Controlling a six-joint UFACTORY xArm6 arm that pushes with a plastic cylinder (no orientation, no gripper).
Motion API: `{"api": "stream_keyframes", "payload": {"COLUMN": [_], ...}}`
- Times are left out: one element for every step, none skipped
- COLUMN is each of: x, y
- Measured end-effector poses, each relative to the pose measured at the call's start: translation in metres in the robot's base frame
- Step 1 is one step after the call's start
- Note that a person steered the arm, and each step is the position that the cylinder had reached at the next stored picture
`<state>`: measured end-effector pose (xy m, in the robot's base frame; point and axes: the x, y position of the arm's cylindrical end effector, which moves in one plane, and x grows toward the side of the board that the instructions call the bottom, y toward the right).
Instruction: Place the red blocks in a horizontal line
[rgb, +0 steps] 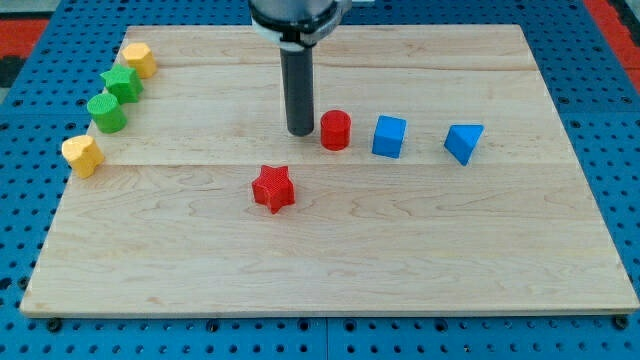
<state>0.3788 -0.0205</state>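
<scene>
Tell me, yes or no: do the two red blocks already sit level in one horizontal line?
No: the red cylinder sits beside my tip, while the red star lies lower and further to the view's left.

My tip (299, 132) just left of red cylinder (335, 130)
</scene>
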Motion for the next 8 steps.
{"api": "stream_keyframes", "payload": {"x": [-0.002,0.035,0.05,0.032,0.022,0.045,0.049,0.058], "y": [0.035,0.039,0.044,0.03,0.056,0.109,0.112,0.12]}}
